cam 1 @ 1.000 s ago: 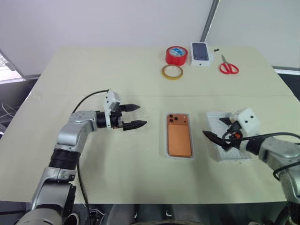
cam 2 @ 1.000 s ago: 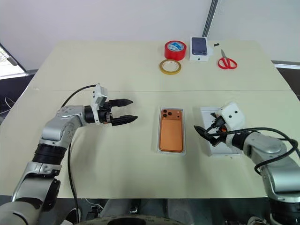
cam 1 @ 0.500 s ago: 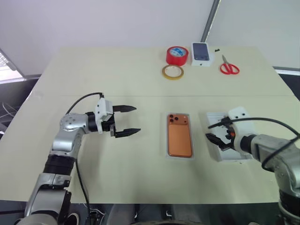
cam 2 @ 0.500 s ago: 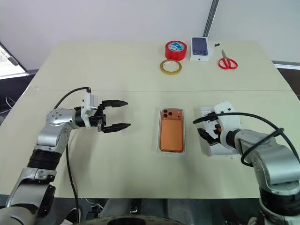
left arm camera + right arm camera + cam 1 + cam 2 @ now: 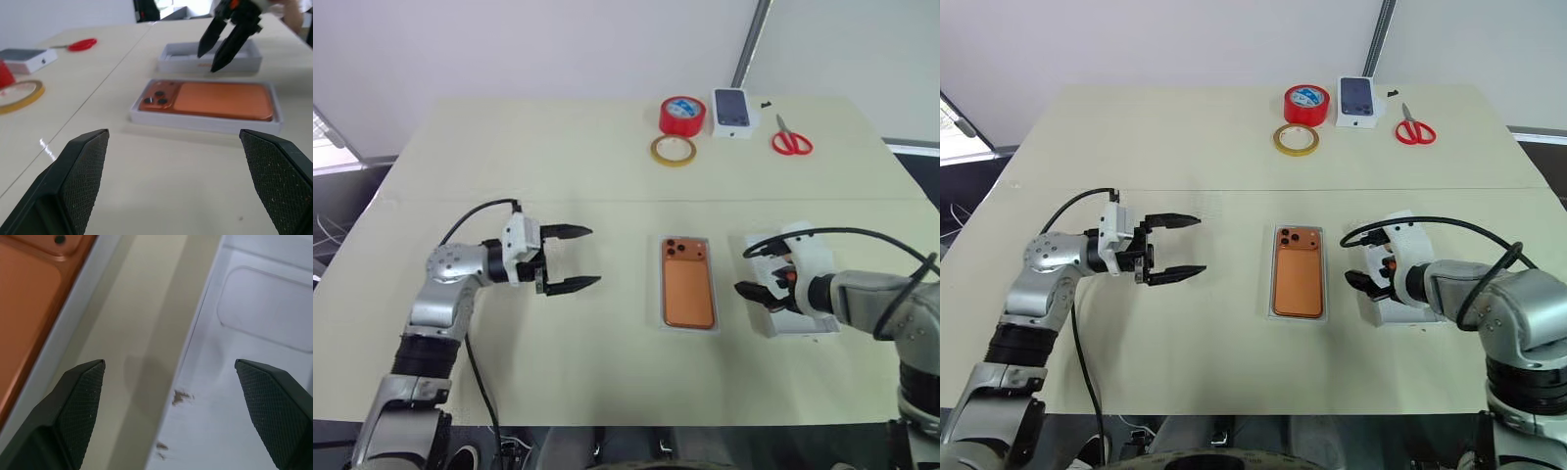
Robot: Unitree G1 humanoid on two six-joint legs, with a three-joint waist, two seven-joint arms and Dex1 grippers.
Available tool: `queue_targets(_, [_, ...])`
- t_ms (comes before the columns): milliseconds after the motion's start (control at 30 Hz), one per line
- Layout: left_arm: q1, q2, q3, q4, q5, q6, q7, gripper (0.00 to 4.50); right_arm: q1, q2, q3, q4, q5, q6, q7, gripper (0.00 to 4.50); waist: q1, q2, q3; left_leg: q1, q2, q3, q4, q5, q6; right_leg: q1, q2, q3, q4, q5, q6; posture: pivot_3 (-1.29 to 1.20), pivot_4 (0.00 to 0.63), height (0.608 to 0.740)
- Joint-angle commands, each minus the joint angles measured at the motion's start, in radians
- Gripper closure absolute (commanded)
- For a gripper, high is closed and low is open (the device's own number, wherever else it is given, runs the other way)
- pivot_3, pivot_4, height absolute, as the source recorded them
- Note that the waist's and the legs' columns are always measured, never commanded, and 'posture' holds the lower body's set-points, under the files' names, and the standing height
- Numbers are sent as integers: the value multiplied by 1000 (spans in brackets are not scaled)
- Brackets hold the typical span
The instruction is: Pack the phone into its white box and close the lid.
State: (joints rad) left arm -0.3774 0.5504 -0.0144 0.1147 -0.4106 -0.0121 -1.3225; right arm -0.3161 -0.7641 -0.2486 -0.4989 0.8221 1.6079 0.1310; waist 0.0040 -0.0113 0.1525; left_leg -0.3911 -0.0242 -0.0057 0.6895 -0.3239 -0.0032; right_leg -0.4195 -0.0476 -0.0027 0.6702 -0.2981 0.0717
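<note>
My left gripper (image 5: 570, 258) hangs wide open, empty, at nine o'clock. The phone (image 5: 689, 292) already lies in its box (image 5: 663, 294). At three, my right gripper (image 5: 756, 282), open, straddles the lid's (image 5: 800, 325) left wall; a shallow pinch could slip.

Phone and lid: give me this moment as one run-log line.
phone: in white box, back up | lid: off, beside box | right pincer: open over lid's edge | left pincer: open, apart

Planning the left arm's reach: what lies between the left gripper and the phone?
Only bare table. In the head views nothing sits between the open left gripper and the phone, which lies in its white box.
</note>
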Motion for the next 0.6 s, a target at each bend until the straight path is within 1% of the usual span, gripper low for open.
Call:
queue_targets(33, [16, 11, 1, -62, -29, 5, -14, 0, 12, -29, -27, 14, 156, 7, -110, 59, 0, 0, 0, 0, 0, 0, 0, 0, 0, 0, 0, 0, 0, 0, 0, 0, 150, 740])
queue_targets(200, [17, -5, -9, -69, -27, 3, -1, 0, -2, -31, -49, 66, 329, 7, -289, 59, -4, 0, 0, 0, 0, 0, 0, 0, 0, 0, 0, 0, 0, 0, 0, 0, 150, 740])
queue_targets(400, [8, -17, -20, -64, -22, 3, 0, 0, -30, -48, -44, 104, 545, 7, -498, 59, -16, 0, 0, 0, 0, 0, 0, 0, 0, 1, 0, 0, 0, 0, 0, 0, 150, 740])
queue_targets(533, [1, -28, -24, -57, -17, -2, 3, 0, -39, -61, -29, 127, 663, 0, -621, 59, -16, 0, 0, 0, 0, 0, 0, 0, 1, 1, 0, 0, 0, 0, 0, 0, 150, 740])
queue_targets(600, [1, -31, -25, -57, -16, -2, 8, 0, -24, -86, -1, 136, 739, -45, -694, 59, -16, 0, 0, 0, 0, 0, 0, 0, 1, 1, 0, 0, 0, 0, 0, 0, 150, 740])
